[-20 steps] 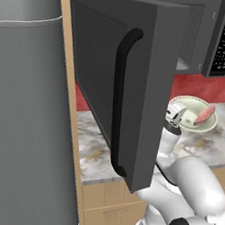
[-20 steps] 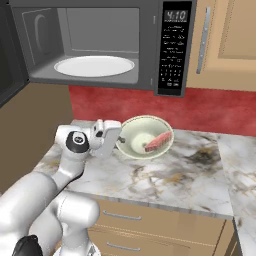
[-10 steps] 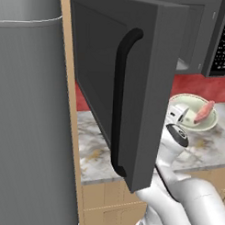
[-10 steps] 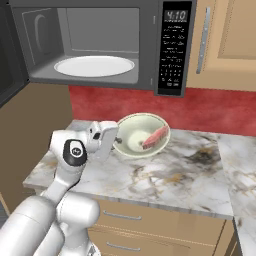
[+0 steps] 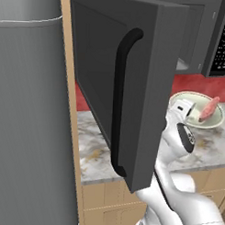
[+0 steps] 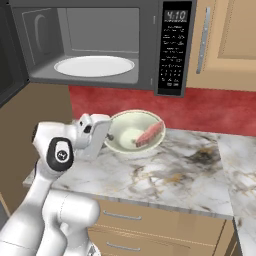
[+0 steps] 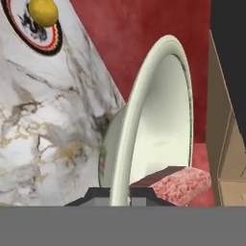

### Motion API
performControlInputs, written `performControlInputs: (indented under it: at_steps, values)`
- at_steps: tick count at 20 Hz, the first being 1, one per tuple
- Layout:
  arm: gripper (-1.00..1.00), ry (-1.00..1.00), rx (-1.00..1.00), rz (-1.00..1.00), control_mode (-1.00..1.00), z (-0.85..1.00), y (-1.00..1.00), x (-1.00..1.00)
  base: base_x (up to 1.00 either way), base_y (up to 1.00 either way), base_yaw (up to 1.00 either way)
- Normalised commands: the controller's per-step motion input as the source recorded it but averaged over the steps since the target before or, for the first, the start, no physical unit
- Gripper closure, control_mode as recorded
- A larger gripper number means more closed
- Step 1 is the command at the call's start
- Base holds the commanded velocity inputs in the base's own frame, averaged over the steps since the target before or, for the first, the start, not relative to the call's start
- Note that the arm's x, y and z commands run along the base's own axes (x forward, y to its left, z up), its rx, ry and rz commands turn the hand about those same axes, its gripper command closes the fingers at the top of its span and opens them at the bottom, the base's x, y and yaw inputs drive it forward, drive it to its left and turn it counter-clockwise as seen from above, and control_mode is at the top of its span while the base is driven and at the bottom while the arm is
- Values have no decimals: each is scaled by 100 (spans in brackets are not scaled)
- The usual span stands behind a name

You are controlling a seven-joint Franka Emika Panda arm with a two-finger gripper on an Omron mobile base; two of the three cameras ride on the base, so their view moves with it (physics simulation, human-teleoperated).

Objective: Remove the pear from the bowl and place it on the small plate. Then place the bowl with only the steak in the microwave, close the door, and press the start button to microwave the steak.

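Hand view: tool (image 7: 120, 194) clenched on one bowl's (image 7: 144, 125) rim, one steak (image 7: 175, 185) inside.

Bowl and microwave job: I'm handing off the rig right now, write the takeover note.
Gripper: shut on the bowl rim, above the counter under the microwave.
Steak: in the bowl.
Pear: on the small plate.
Door: open.
Done: pear moved.
Left: put bowl in the microwave, close door, press start.

Steak (image 6: 149, 134) in bowl (image 6: 125, 131); pear (image 7: 43, 11) on small plate (image 7: 30, 33).
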Motion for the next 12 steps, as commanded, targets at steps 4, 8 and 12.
performControlInputs:
  at_steps: [4, 8, 12]
  values:
    - [100, 7, -1, 41, -100, 62, 3, -9, 0, 0, 0]
    - [100, 5, -2, 46, -100, 41, 0, -17, 0, 0, 0]
    - [100, -9, -15, 47, -100, 45, 6, -42, 0, 0, 0]
